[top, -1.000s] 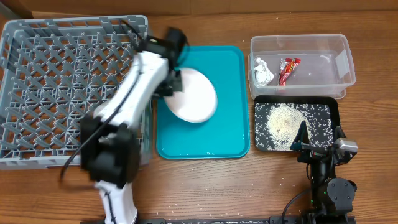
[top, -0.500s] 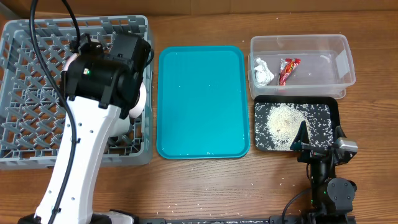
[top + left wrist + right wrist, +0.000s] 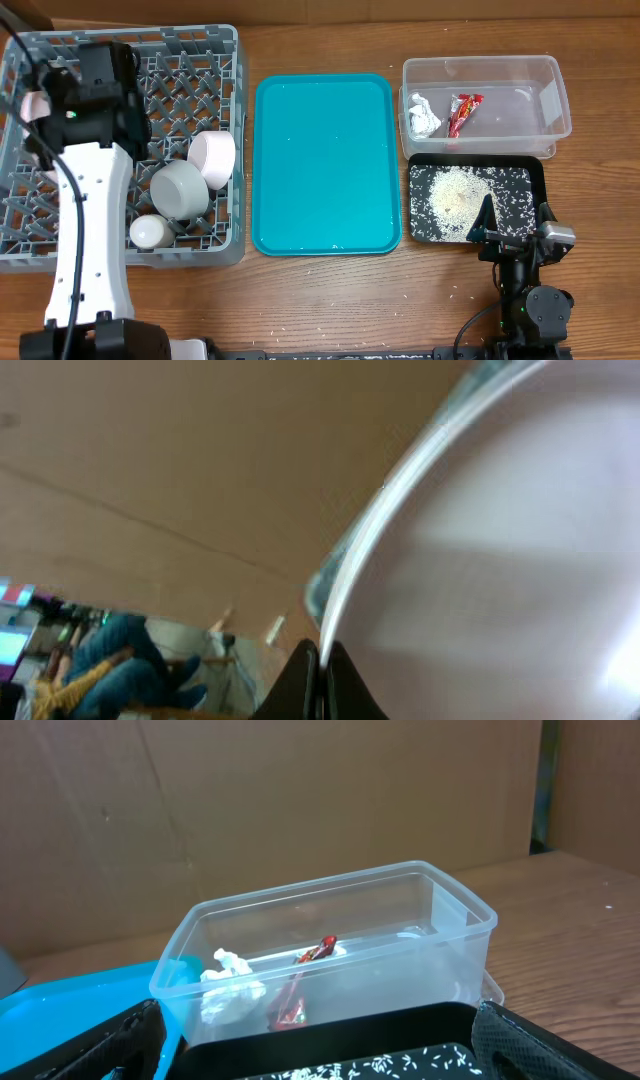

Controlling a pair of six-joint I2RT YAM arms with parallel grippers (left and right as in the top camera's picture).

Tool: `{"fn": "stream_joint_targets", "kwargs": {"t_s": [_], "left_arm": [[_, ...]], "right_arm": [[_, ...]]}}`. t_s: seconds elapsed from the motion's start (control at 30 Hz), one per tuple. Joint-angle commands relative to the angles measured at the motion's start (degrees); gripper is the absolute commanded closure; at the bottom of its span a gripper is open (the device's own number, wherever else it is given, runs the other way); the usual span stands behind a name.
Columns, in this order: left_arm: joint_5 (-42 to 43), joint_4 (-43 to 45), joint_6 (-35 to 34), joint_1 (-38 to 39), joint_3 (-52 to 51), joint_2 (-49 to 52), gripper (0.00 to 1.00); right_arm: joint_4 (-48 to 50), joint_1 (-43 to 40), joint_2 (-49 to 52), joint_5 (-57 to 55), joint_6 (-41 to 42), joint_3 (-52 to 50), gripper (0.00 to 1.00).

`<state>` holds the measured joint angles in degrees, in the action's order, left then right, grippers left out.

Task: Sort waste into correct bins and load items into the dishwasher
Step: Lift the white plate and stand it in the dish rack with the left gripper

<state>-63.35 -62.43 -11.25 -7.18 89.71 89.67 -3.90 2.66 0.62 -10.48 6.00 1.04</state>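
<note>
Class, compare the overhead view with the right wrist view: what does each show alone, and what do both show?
Only overhead: the dish rack, grey bowl, cup, pink bowl and large plate. Only right wrist: the face of the cardboard wall behind the clear tub. Both: that tub, its tissue and red wrapper, and rice in the black tray.

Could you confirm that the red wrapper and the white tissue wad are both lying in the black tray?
Not quite: the red wrapper and the white tissue wad are both lying in the clear tub; the black tray holds the rice grains. The overhead view shows it.
</note>
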Motion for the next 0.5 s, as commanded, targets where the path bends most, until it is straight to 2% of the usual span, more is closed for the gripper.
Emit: {"fn": "stream_joint_targets", "kwargs": {"t_s": [0.0,0.13,0.27,0.37,0.4,0.47], "left_arm": [[5.6,8.8,11.7,0.1,-6.2,0.1,0.96],[8.3,16.9,18.9,0.1,-11.0,0.6,0.96],[8.9,18.4,19.0,0.1,-12.5,1.6,0.95],[9.2,19.0,18.7,0.2,-12.5,1.7,0.77],[9.4,18.9,17.1,0.2,-12.2,1.6,0.66],[9.4,17.8,15.6,0.9,-11.6,1.2,0.58]], "right_arm": [[0.4,-0.2,-0.5,0.0,0.0,-0.6,0.0],[0.4,-0.2,-0.5,0.0,-0.1,-0.6,0.0],[0.4,-0.2,-0.5,0.0,-0.1,-0.6,0.0],[0.4,-0.2,-0.5,0.0,-0.1,-0.6,0.0],[0.4,-0.2,-0.5,0.0,-0.1,-0.6,0.0],[0.4,-0.2,-0.5,0.0,-0.1,-0.6,0.0]]}}
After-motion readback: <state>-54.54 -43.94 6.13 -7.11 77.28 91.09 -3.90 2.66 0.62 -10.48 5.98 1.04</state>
